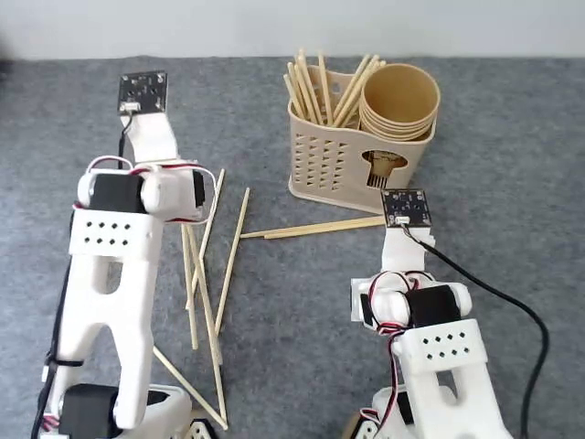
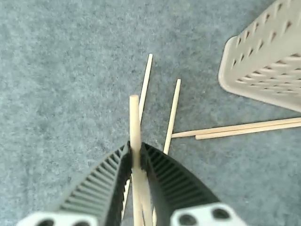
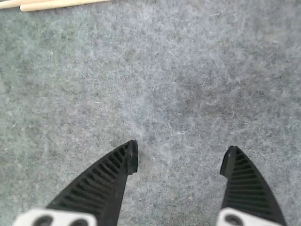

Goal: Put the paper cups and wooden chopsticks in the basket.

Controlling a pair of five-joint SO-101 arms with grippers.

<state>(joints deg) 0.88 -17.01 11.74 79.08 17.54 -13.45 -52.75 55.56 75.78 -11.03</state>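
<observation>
Over on the left side, the left gripper (image 2: 135,148) is clamped on one chopstick (image 2: 135,117), its tip poking out above the grey mat (image 2: 56,70), well short of the basket (image 1: 320,169). I'd lift it clear of the loose sticks (image 1: 233,261), swing across and tip it upright before dropping it in beside the paper cups (image 1: 399,96) stacked inside. Right gripper (image 3: 178,160) hangs wide open over the mat, holding nothing. Wrist cam makes the grip obvious, while overhead the arm covers it but you can see how many sticks are left
</observation>
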